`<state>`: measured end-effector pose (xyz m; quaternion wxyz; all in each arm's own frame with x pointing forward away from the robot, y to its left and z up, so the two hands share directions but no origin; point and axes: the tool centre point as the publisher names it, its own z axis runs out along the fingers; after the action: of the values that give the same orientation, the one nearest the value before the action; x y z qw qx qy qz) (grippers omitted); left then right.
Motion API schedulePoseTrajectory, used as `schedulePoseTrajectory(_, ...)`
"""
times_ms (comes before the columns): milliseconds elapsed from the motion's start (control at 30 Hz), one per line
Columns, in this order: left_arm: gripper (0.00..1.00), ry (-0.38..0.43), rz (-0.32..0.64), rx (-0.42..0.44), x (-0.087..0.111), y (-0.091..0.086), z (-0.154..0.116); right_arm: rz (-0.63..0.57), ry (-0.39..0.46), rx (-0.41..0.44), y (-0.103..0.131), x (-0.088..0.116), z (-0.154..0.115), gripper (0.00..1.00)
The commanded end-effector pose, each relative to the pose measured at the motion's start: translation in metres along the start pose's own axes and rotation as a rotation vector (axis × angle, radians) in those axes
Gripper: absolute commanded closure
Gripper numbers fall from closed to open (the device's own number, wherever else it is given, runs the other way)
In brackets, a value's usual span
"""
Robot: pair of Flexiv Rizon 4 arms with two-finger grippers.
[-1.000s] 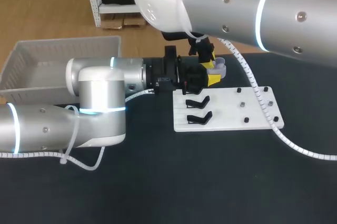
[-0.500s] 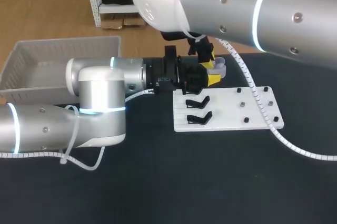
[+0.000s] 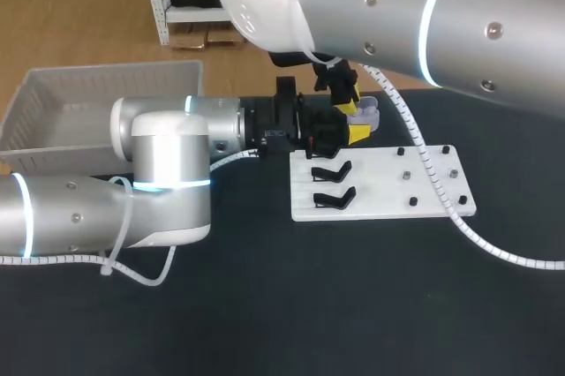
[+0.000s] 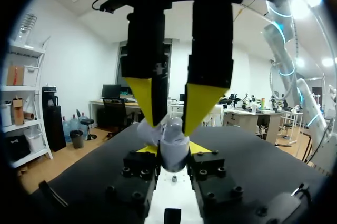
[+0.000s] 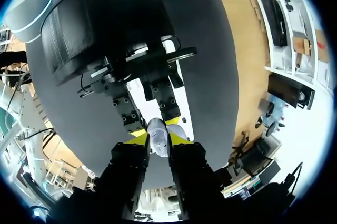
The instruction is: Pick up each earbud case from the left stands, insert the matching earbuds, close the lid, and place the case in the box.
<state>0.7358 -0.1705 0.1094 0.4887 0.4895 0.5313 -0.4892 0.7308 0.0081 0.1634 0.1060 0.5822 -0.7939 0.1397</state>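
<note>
Right of the box (image 3: 53, 120), our left gripper (image 3: 353, 131) clamps the earbud case (image 3: 368, 115) just beyond the stand plate (image 3: 388, 184), while our right gripper (image 4: 169, 120) pinches its upper part from above. We judge that earbud insertion or lid closing is in hand; next we press squarely, without twisting. The left wrist view shows both tip pairs touching the case, which the head view hides.

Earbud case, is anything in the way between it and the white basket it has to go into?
No loose object visible. The earbud case is pinched by both the left gripper and the right gripper; between it and the white basket lies only the left arm's own wrist and elbow.
</note>
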Motion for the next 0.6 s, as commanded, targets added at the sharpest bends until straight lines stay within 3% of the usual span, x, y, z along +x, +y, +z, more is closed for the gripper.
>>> schedulePoseTrajectory(33,1.00,-0.003,0.002,-0.003,0.001,0.000,0.000,0.001,0.003,-0.003,-0.002,-0.001,-0.001,0.79)
schedulePoseTrajectory(167,1.00,-0.003,0.002,-0.003,0.001,0.000,0.000,0.010,-0.001,0.015,0.000,0.005,-0.008,0.80)
schedulePoseTrajectory(333,1.00,-0.003,0.002,-0.003,0.001,0.000,0.000,0.118,-0.058,0.016,-0.005,0.020,-0.022,0.78)
schedulePoseTrajectory(500,1.00,-0.003,0.002,-0.003,0.001,0.000,0.000,0.368,-0.148,0.017,-0.030,0.021,-0.028,0.69)
schedulePoseTrajectory(600,1.00,-0.003,0.002,-0.003,0.001,0.000,0.000,0.528,-0.227,0.004,-0.046,0.017,-0.029,0.75)
